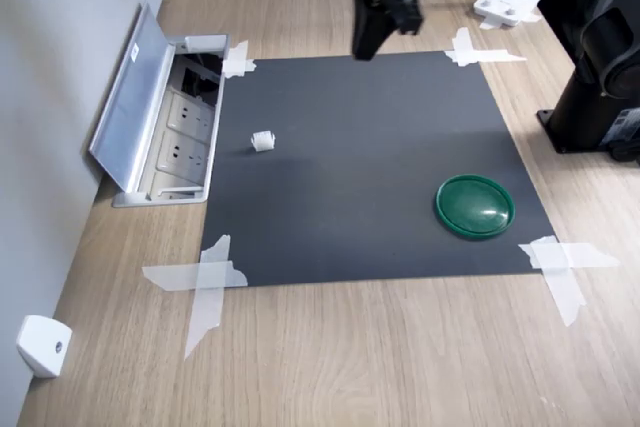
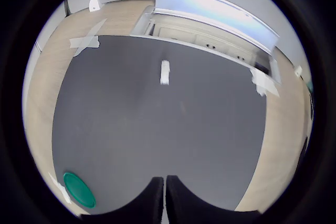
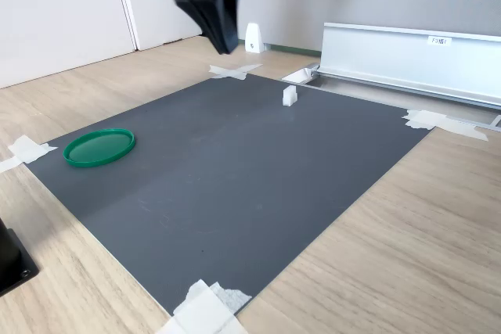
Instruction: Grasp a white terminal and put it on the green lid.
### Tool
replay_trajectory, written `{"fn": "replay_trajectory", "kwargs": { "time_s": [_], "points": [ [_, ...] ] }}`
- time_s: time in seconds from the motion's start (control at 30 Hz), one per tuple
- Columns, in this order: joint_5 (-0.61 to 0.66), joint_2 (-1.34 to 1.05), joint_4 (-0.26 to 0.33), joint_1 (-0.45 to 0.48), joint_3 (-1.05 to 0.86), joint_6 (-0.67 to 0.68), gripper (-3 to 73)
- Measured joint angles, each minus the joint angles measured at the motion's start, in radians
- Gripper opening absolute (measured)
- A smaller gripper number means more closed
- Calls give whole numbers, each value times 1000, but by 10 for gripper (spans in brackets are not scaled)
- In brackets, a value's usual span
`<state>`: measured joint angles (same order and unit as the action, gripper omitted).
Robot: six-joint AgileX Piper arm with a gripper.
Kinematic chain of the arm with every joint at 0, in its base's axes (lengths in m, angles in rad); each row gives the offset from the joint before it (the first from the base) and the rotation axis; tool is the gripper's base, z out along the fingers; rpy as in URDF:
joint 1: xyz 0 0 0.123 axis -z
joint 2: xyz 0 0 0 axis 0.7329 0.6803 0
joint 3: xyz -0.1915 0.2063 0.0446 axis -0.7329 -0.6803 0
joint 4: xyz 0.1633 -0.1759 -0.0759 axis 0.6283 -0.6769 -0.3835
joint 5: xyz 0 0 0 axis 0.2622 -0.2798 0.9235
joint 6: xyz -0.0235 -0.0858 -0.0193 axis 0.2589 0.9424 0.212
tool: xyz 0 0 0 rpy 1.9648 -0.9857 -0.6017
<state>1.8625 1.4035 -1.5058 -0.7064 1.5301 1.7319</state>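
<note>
A tiny white terminal [image 1: 263,141] [image 3: 290,96] [image 2: 165,72] stands on the dark mat near the open socket box. The green lid [image 1: 474,206] [image 3: 99,147] [image 2: 79,189] lies flat on the mat near the first exterior view's right edge, far from the terminal. My black gripper [image 1: 368,42] [image 3: 223,41] [image 2: 165,195] hangs well above the mat's far edge in the first exterior view, away from both things. In the wrist view its two fingers press together with nothing between them.
The dark mat [image 1: 380,167] is taped at its corners to a wooden table. An open metal socket box [image 1: 165,127] sits at the first exterior view's left of the mat. A black stand [image 1: 600,77] is at the first exterior view's right. A white wedge block [image 1: 42,345] sits by the wall.
</note>
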Motion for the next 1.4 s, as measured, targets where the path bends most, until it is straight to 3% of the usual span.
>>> {"fn": "replay_trajectory", "kwargs": {
  "time_s": [0.17,0.4,0.57,1.03,1.4],
  "points": [
    [32,141,43,0,139,39,148],
    [47,295,80,0,283,44,451],
    [53,373,82,0,365,44,579],
    [109,507,72,-67,444,-5,597],
    [69,580,50,-67,448,-8,599]
  ]
}}
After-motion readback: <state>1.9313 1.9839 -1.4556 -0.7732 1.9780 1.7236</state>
